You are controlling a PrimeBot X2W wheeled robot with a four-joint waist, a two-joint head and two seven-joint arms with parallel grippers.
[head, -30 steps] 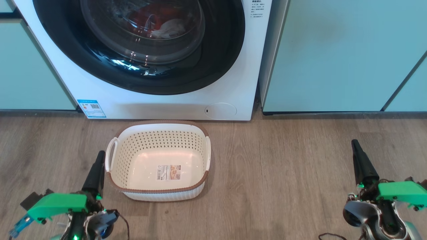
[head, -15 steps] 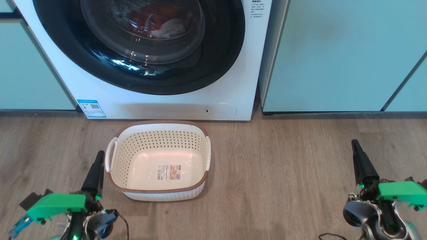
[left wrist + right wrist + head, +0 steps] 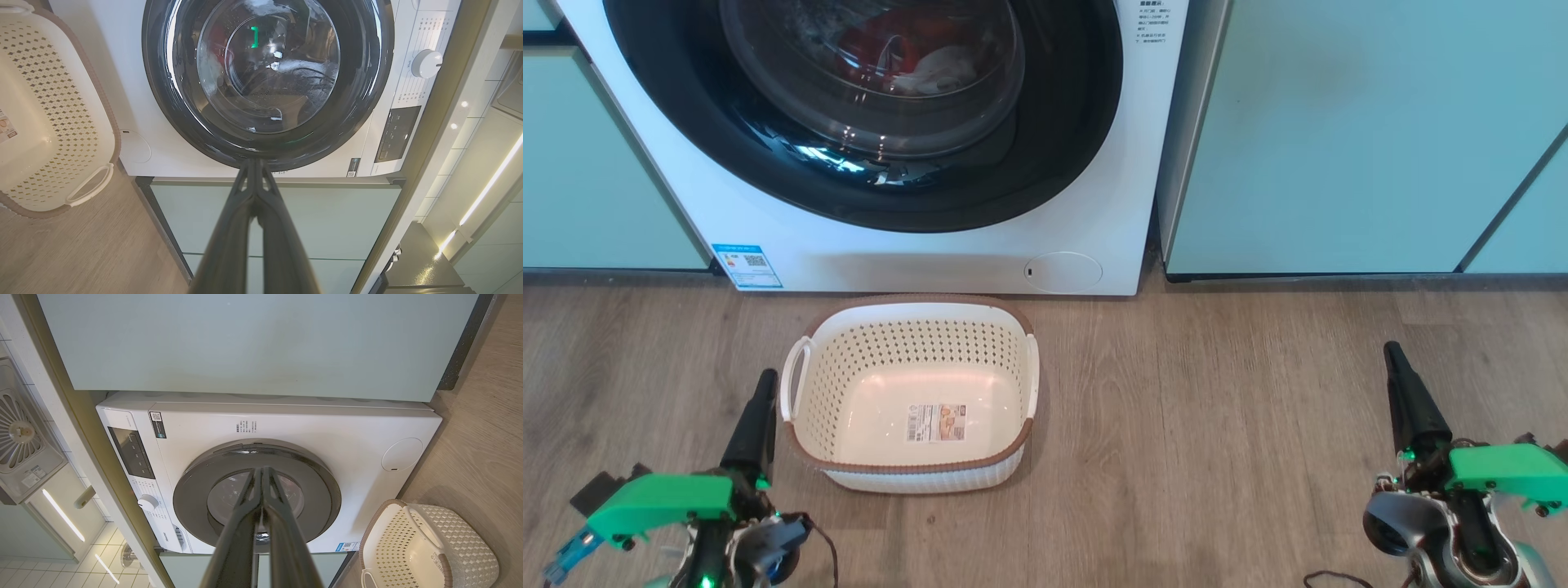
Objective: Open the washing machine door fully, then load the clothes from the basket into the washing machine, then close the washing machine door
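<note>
– Wood-grain floor (image 3: 1217,425) fills the lower frame and mint-green cabinets (image 3: 1339,139) the upper right. Where do the task's things sit?
– Washing machine (image 3: 890,261) at upper left, with the washing machine door (image 3: 1045,147) closed flat against its front. Clothes (image 3: 882,45), red with a white piece, lie inside the drum behind the glass at top centre. Basket (image 3: 915,300) stands on the floor just below the machine, with nothing in it but a label.
– And the tools?
– Left gripper (image 3: 765,382) at lower left, just beside the handle on the basket's left side. Right gripper (image 3: 1393,355) at lower right, well apart from everything. Both wrist views show each pair of fingers pressed together to a single point, holding nothing.
– How would the door handle?
– Judged rigid, hinged and fairly heavy. The glossy black rim looks slippery, and the domed glass offers no purchase. A paler lip along the rim's upper edge in the right wrist view may be the pull, though that cannot be told for sure. A finger hooked behind the rim's edge seems the likely hold.
– The clothes?
– Soft, light and limp. A pinch on a bunched fold should serve, though the strap-like bands are liable to snag. With the clothes in the drum and the door shut, the task appears complete
</note>
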